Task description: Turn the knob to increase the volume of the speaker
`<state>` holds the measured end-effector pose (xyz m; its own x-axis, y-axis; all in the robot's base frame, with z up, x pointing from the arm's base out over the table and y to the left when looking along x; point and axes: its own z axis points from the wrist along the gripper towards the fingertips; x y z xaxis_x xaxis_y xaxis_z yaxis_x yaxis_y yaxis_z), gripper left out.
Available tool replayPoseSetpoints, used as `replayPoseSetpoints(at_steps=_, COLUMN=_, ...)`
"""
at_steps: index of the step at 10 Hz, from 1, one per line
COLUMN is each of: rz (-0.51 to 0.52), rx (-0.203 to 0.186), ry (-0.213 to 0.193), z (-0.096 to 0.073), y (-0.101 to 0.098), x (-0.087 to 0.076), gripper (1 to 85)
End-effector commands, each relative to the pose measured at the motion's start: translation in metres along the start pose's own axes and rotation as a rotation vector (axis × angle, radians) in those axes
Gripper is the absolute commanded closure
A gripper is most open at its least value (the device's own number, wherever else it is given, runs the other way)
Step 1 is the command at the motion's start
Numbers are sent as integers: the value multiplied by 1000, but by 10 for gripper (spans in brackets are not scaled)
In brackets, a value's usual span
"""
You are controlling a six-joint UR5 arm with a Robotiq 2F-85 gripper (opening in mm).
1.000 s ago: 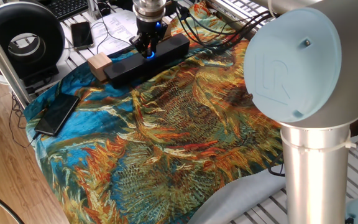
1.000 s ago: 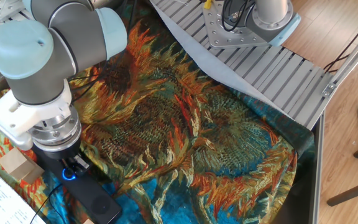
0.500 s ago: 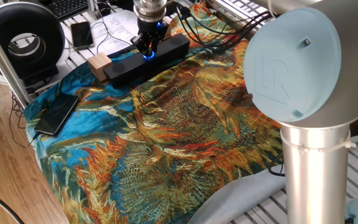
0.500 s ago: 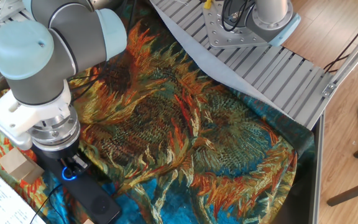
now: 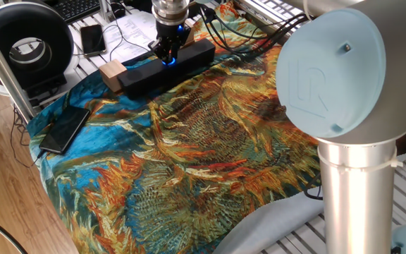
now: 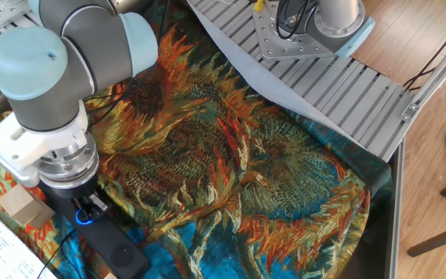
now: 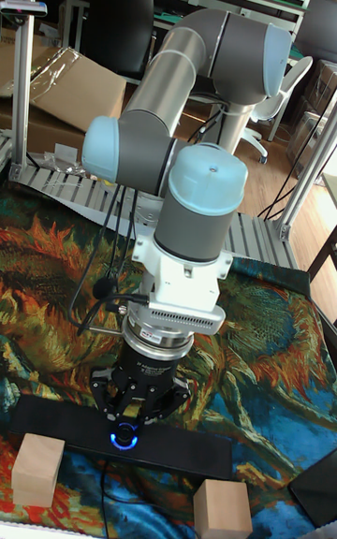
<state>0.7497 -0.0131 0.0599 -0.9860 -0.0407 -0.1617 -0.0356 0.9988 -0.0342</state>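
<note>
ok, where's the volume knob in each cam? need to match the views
One fixed view: the knob glows blue top centre, under the gripper, on the speaker.
The other fixed view: knob lower left, beneath the gripper.
Tall fixed view: knob bottom centre, below the gripper.
Shared landmark: the tan wooden block at the speaker's end.

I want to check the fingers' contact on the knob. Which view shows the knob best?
The tall fixed view: the knob glows face-on below the gripper. One fixed view shows only a blue glint; the other fixed view shows part of its blue ring.
</note>
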Motion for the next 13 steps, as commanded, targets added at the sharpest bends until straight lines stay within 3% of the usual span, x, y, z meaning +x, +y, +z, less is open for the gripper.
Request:
replayPoseSetpoints(at_steps=1, rz=52, rx=-8, ry=-5, z=-2, y=4, x=-3, gripper=593)
replayPoseSetpoints(at_steps=3, rz=75, rx=-9, ry=-7, z=-4, y=5, x=-4, gripper=607)
replayPoseSetpoints(at_steps=5, rz=59, rx=-32, ry=-14, z=-4, y=7, x=-5, gripper=523)
replayPoseSetpoints(at_steps=10, rz=80, rx=-56, ry=-20, z=0, y=4, x=-8, gripper=517)
replayPoseSetpoints(at_steps=13, rz=81, rx=-46, ry=-8, z=4, y=0, x=-6, gripper=517)
